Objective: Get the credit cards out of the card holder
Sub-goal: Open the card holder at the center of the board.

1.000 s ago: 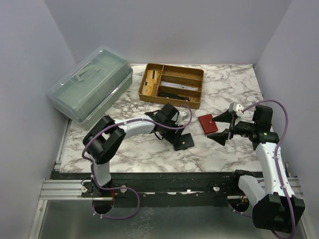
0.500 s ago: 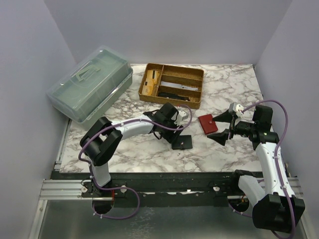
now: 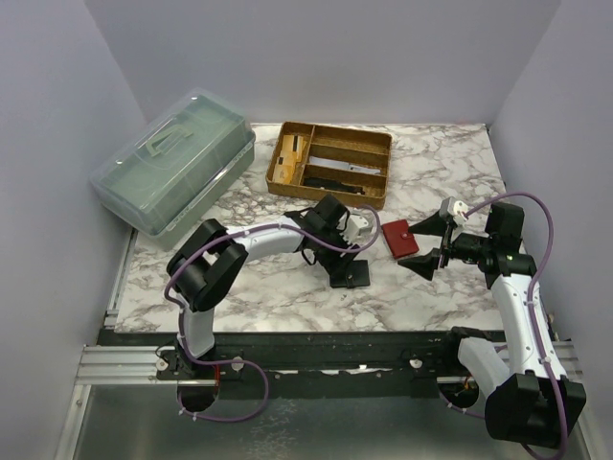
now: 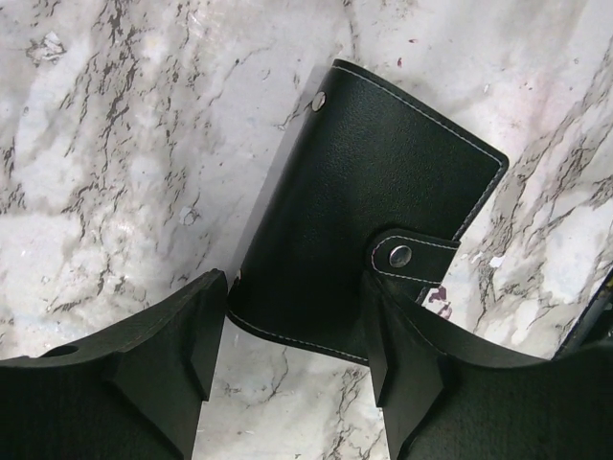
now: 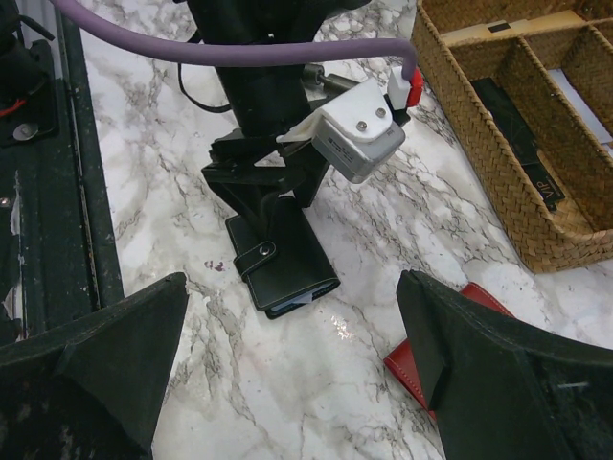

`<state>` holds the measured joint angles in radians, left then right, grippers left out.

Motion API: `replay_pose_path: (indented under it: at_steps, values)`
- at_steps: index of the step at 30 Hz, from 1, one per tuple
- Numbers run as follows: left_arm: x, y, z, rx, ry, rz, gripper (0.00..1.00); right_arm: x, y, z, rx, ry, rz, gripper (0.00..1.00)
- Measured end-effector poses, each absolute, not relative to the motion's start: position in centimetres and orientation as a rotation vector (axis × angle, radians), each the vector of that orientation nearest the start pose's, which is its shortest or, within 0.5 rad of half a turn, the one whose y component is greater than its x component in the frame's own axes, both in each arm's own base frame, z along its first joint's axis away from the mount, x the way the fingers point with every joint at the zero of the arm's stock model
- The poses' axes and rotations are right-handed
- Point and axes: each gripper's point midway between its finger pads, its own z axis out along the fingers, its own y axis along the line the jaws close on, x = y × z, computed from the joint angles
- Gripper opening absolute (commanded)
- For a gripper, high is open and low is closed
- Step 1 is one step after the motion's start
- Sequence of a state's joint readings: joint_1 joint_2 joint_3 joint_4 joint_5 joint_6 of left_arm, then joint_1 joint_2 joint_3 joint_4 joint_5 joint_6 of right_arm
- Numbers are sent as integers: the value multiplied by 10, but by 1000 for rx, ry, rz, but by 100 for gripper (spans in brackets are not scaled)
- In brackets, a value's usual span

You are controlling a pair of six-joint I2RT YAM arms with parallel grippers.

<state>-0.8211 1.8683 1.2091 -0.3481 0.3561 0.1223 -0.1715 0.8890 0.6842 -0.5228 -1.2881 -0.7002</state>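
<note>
1. The black card holder (image 3: 351,274) lies flat on the marble table (image 3: 278,292), and a strap with a metal stud is folded over its face (the stud is plainest in the left wrist view).
2. The left gripper (image 4: 292,307) is down on 1 end of the holder. It is open, with 1 finger by a long edge and the other over the holder's face.
3. Of the credit cards (image 5: 305,299), only a pale sliver shows, at the holder's other end. The rest sit inside it.
4. The right gripper (image 3: 424,246) hangs to the right of the holder, jaws spread wide with nothing between them.
5. A red wallet (image 3: 399,239) lies just right of the holder and a little behind it, between the holder and the right gripper.
6. A wicker tray (image 3: 316,192) stands behind the holder, with flat pieces (image 3: 337,174), dark and pale, in its compartments.
7. A green-lidded box (image 3: 177,163) sits behind the holder and well to its left.
</note>
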Motion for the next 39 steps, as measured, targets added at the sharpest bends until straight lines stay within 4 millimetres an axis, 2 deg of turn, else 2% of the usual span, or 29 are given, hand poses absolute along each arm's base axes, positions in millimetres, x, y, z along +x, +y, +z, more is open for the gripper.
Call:
replay_pose_path:
  at_steps: [4, 8, 13, 14, 21, 27, 32, 35, 39]
  values:
    - [246, -348, 35, 1328, 2303, -700, 54, 220, 125, 205, -1022, 1529, 856, 100]
    - [246, -349, 34, 1308, 2318, -681, 39, 220, 125, 205, -1022, 1529, 856, 100]
    - [247, -350, 35, 1215, 2335, -671, 4, 220, 125, 205, -1022, 1530, 858, 100]
    - [246, -350, 35, 1184, 2337, -678, 0, 220, 125, 204, -1022, 1531, 859, 100]
    - [231, -347, 37, 870, 2386, -768, 0, 218, 126, 195, -1013, 1562, 902, 100]
    - [203, -342, 37, 418, 2456, -960, 0, 216, 129, 180, -1011, 1608, 971, 99]
    - [198, -350, 38, 56, 2467, -1061, 0, 210, 148, 166, -1068, 1652, 1061, 94]
    - [194, -360, 41, -110, 2444, -1066, 0, 207, 162, 155, -1128, 1686, 1083, 90]
    - [195, -367, 44, -316, 2444, -1006, 0, 199, 181, 135, -1264, 1711, 1071, 91]
